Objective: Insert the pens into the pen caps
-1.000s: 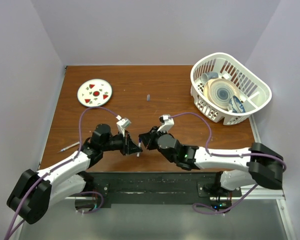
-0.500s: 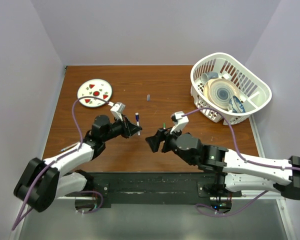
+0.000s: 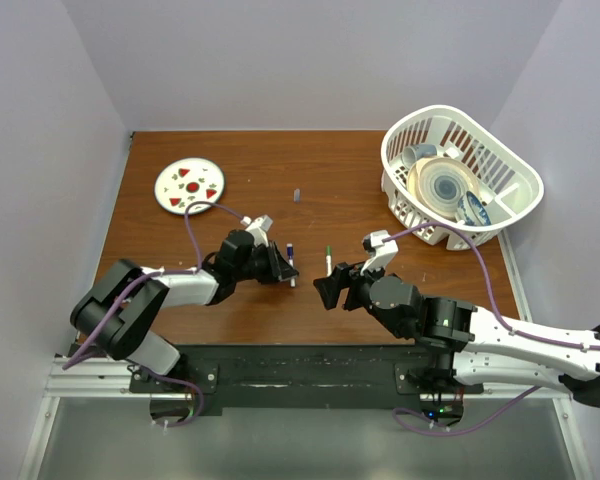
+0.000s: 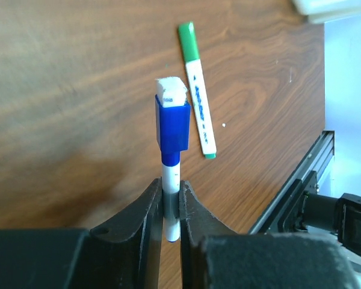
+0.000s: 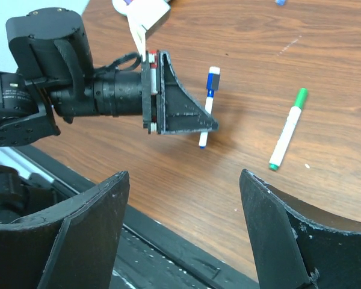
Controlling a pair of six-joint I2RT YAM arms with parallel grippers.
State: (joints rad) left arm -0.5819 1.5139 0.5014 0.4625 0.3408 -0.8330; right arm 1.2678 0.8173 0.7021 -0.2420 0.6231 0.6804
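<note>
Blue-capped pen (image 4: 171, 129) is clamped by its white barrel in the left end effector (image 4: 170, 189), low over the tabletop (image 4: 78, 90). Green-capped pen (image 4: 197, 90) now lies flat just beside it; the blue-capped one has been released by the right end effector (image 5: 183, 177), whose jaws have sprung wide and empty. Two pens appear capped.

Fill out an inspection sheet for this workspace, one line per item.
Surface: brown wooden table, no spills seen.
Job's things: blue-capped pen gripped by its barrel; green pen lying loose beside it; grey cap alone mid-table.
Clutter: strawberry-print plate far left; white basket of dishes far right.
Grippers: left gripper shut on the blue-capped pen; right gripper open, fingers empty.
Cables: purple cables loop off both arms.
Surroundings: pale walls; black rail at near edge.
</note>
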